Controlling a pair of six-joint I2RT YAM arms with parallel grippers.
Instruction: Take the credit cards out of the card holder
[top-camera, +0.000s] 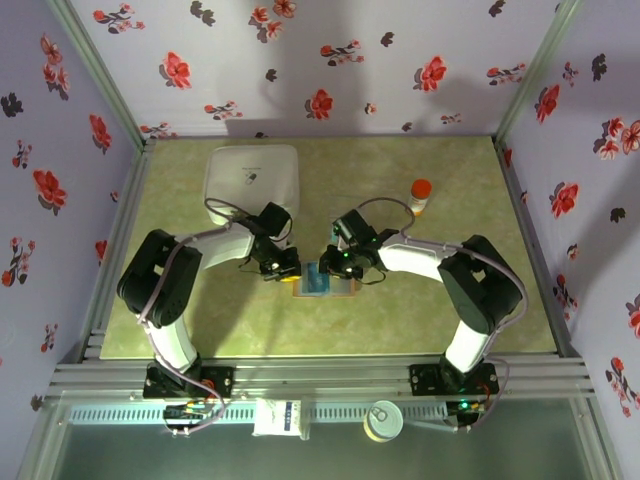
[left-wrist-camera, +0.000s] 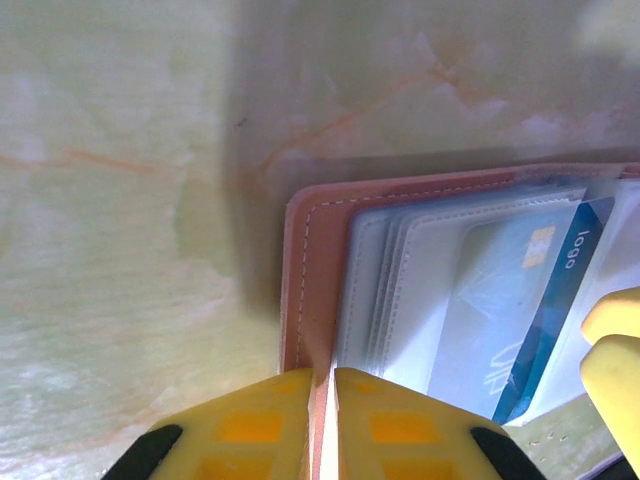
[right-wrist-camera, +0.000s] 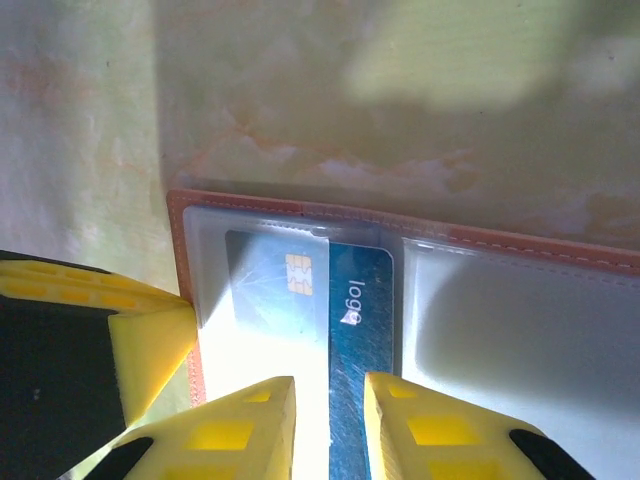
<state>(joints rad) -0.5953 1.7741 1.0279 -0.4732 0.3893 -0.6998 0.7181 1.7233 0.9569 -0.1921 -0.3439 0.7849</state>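
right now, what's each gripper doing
left gripper: closed on the edge of the card holder
right gripper: part open at the blue card, it seems

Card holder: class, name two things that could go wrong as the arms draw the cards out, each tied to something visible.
1. The left gripper pinches the card holder by its thin leather edge; pulling the blue card could slip the holder free or drag it over the table.
2. Part of the blue card is still under the clear sleeve, so it may catch on the way out.
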